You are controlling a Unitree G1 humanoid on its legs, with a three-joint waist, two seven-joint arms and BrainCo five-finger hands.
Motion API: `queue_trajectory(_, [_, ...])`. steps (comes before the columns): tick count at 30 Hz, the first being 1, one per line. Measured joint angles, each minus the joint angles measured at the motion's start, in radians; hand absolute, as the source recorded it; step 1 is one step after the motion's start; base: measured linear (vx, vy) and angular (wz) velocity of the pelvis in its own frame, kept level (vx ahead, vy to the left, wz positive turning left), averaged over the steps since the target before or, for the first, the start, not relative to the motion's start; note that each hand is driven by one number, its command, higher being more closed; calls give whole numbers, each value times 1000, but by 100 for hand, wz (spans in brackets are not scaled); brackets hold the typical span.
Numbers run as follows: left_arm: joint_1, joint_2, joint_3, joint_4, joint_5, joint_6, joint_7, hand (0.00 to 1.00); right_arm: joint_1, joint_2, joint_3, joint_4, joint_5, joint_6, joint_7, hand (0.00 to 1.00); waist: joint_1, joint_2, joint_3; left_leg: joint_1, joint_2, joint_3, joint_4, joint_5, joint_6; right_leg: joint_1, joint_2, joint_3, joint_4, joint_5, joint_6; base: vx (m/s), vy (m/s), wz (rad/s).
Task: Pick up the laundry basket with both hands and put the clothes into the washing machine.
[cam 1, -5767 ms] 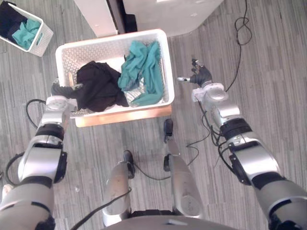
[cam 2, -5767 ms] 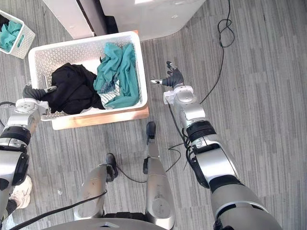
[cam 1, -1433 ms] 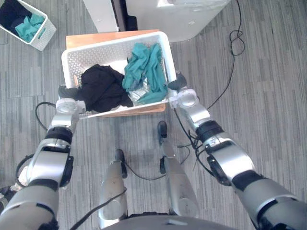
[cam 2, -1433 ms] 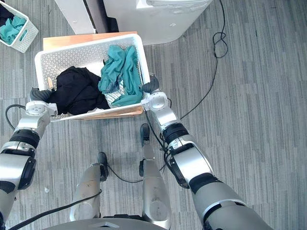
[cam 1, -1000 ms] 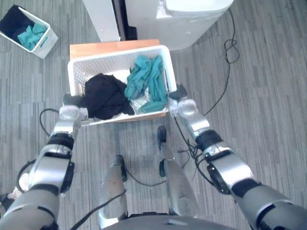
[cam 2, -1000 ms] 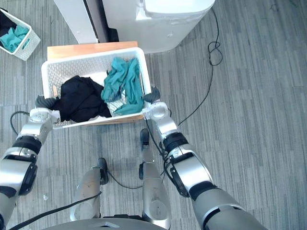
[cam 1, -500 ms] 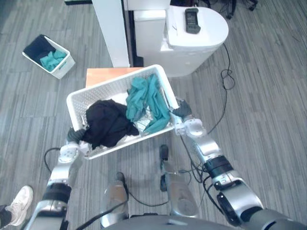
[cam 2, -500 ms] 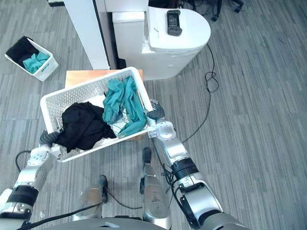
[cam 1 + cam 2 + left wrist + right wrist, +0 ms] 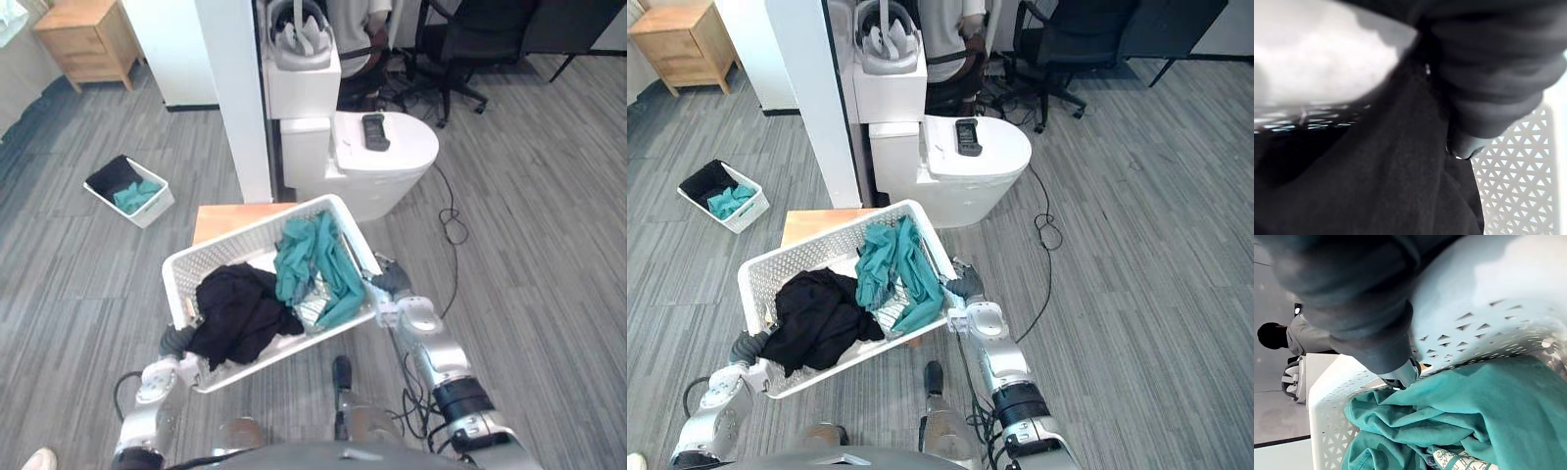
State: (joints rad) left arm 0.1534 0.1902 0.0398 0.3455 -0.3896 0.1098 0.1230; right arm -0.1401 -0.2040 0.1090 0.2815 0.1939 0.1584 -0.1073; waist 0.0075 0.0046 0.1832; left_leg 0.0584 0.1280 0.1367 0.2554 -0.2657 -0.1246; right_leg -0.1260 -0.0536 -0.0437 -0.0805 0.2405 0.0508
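So, toilet [image 9: 387,157] upper centre, lid looks shut. Then laundry basket [image 9: 235,245] mid-frame, lifted, tilted, black and teal clothes [image 9: 313,264] inside. Grip: left hand [image 9: 174,340], right hand [image 9: 393,282] curled round opposite rims. Carry and dump left.

- Left hand [image 9: 173,342]: its fingers are partly hidden behind the near corner of the laundry basket [image 9: 235,239] and the black garment [image 9: 240,311], and its wrist view is blurred, but the hand grips the basket rim.
- Right hand [image 9: 392,282]: in the eye views the finger ends pass out of sight over the basket rim.
- Patterned cloth [image 9: 313,311]: mostly covered by the teal garment [image 9: 313,259].
- Wooden stand [image 9: 220,219]: largely hidden under the basket.
- Dark object [image 9: 374,131] on the toilet [image 9: 392,162]: too small to identify.
- Seated person [image 9: 359,18]: cut off by the top edge.
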Motion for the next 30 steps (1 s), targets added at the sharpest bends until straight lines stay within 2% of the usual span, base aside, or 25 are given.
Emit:
queue_trajectory(6, [-1,-15,-39,55,38,6,-18,100,95,6,-44,1,0,1,8,100,-32,-1,-9,31,-17,5,-14,4,6,19,-14,14,1,14,18,-3,29,-4])
queue_trajectory(8, [-1,-16,-49,56,53,7,-23,100,124,11,-61,-3,0,1,12,100,-32,-3,-12,29,-24,30,-6,1,11,-2,-14,44,18,17,21,-38,34,-30])
queue_trajectory(11, [-1,-15,-48,53,81,7,-24,100,178,32,-82,-69,-1,1,12,100,-35,-5,-12,-15,-30,88,68,-38,24,-65,-12,109,60,24,32,-83,43,-57])
queue_trajectory(13, [17,-14,-43,19,90,7,-24,100,207,38,-80,-105,-5,1,12,100,-44,-9,-11,-40,-27,137,150,-80,36,-89,-4,155,70,9,43,-146,71,-71])
queue_trajectory(14, [29,-14,-42,-2,91,7,-25,100,222,40,-77,-118,-5,1,12,100,-48,-24,-4,-36,-25,166,174,-93,48,-93,1,160,69,-41,33,-166,80,-79])
queue_trajectory(15, [31,-15,-42,-5,94,7,-25,100,224,40,-76,-118,-6,2,12,100,-50,-19,-5,-28,-19,178,164,-88,56,-94,3,138,69,-111,23,-174,88,-100])
queue_trajectory(16, [32,-20,-41,-9,99,7,-23,100,219,44,-70,-125,-8,3,9,100,-45,6,-9,-4,18,237,121,-57,72,-119,3,27,128,-206,3,-178,63,-126])
queue_trajectory(17, [39,-19,-23,-20,99,3,-20,100,210,50,-67,-136,-10,2,5,100,-38,0,-11,4,38,302,108,-46,76,-183,-22,-107,316,-197,-68,-138,46,-130])
queue_trajectory(18, [38,-18,-14,-19,99,2,-18,100,207,53,-58,-140,-12,1,3,100,-33,-19,-14,13,41,330,107,-45,78,-198,-47,-173,434,-214,-98,-139,25,-117])
queue_trajectory(19, [41,-18,-11,-17,98,2,-14,100,207,54,-50,-137,-25,1,-4,100,-29,-30,-16,35,38,372,108,-45,80,-183,-110,-282,616,-275,-130,-67,14,-80])
queue_trajectory(21, [54,-21,-11,-17,97,2,-7,100,205,55,-42,-135,-42,1,-5,100,-15,-56,-32,55,30,422,121,-48,85,-132,-177,-374,707,-345,-138,-101,4,-111])
queue_trajectory(22, [52,-20,-1,-2,82,1,7,100,160,48,-17,-128,-44,-1,-5,100,-12,-68,-49,26,17,435,132,-49,90,-114,-121,-436,568,-287,-162,-185,11,-162])
queue_trajectory(23, [50,-23,0,5,74,1,8,100,134,39,-9,-119,-44,-1,-5,100,1,-45,-55,13,29,431,94,-42,92,-114,-77,-413,469,-222,-141,-253,7,-206])
queue_trajectory(24, [37,-34,5,23,53,-1,2,100,86,35,-5,-90,-45,-1,-5,100,16,-17,-56,7,50,514,37,5,90,-119,-68,-453,490,-261,-184,-221,-18,-149])
queue_trajectory(25, [11,-44,-3,20,37,-2,6,100,61,23,-8,-56,-44,-2,-6,100,8,-30,-62,12,30,544,11,31,99,-94,-147,-512,638,-377,-138,-167,-35,-129])
queue_trajectory(26, [10,-47,-4,20,35,-2,6,100,46,22,-12,-27,-45,-2,-6,100,8,-24,-59,15,18,567,3,38,101,-44,-181,-520,657,-429,-77,-121,-71,-75])
queue_trajectory(27, [10,-48,-4,23,29,-2,6,100,36,19,-8,-17,-45,-2,-6,100,12,-26,-60,15,18,588,6,39,101,-16,-197,-511,630,-470,-60,-123,-130,-109])
queue_trajectory(28, [9,-51,-2,36,19,-2,11,100,18,5,9,-16,-45,-2,-6,100,24,-19,-56,15,29,635,3,54,98,7,-174,-509,531,-468,-55,-168,-178,-96])
queue_trajectory(29, [9,-52,-4,41,19,-2,13,100,14,-1,13,-16,-45,-2,-5,100,22,-4,-52,11,40,638,-2,67,98,12,-147,-502,492,-437,-68,-167,-204,-96])
queue_trajectory(30, [9,-53,-11,44,18,-1,15,100,17,-11,20,-16,-45,-1,-5,100,18,12,-52,4,56,635,-16,95,96,23,-94,-479,408,-387,-87,-118,-170,-45])
